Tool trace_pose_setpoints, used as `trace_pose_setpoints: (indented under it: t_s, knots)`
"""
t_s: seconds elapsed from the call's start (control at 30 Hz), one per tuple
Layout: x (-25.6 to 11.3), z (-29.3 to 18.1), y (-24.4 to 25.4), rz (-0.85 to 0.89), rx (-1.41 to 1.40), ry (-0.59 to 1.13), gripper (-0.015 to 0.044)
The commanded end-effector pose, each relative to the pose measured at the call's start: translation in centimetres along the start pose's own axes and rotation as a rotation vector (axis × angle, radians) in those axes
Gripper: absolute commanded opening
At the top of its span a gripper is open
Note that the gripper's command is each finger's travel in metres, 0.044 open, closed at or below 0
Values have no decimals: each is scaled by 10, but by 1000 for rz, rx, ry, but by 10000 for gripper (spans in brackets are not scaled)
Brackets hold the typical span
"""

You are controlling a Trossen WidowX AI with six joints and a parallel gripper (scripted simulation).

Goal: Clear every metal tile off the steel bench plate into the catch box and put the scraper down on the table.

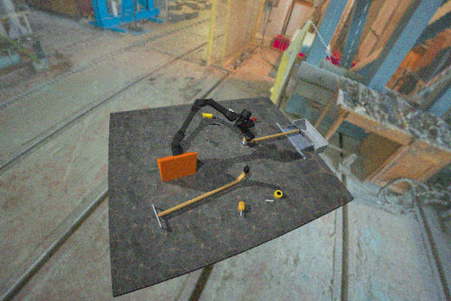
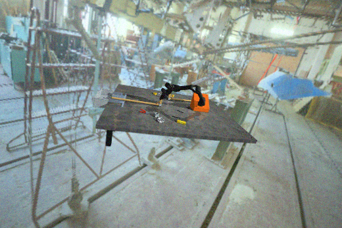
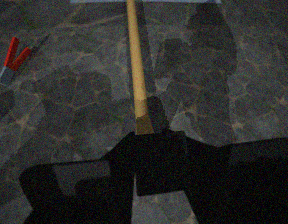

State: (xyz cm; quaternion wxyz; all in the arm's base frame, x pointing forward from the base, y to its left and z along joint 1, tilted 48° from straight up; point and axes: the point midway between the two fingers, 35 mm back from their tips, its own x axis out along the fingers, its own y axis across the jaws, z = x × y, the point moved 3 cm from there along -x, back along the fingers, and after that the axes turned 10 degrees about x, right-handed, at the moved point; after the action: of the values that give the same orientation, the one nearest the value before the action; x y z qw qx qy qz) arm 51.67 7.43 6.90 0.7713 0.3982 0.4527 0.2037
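Note:
My gripper [image 1: 247, 137] [image 2: 161, 99] [image 3: 148, 134] is shut on the wooden handle of a long scraper [image 1: 273, 136] [image 2: 141, 102] [image 3: 137, 70], near the handle's near end, low over the table. The handle reaches out over the blue-grey steel plate [image 1: 299, 141] [image 2: 120, 95]. The scraper's head is at the plate's far part, too small to make out clearly. The pale catch box [image 1: 323, 144] [image 2: 101, 98] joins the plate's far end. A pale bar shows at the top of the wrist view. I cannot make out any tiles on the plate or in the box.
A second T-headed tool [image 1: 199, 198] lies on the table. An orange block [image 1: 178, 166] [image 2: 201, 104] stands by the arm's base. Red-handled pliers [image 2: 142, 111] [image 3: 12, 57] lie beside the scraper. A yellow item [image 1: 207, 115] [image 2: 181, 122] and a yellow-handled tool [image 1: 241, 206] also lie there.

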Motion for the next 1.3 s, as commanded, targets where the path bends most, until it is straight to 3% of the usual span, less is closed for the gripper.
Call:
trace_pose_setpoints:
  t_s: [0.0, 1.27]
  knots:
    - [2, 9, 1, -2, 1, -13, 0]
    - [-10, -4, -1, 0, 0, -7, 0]
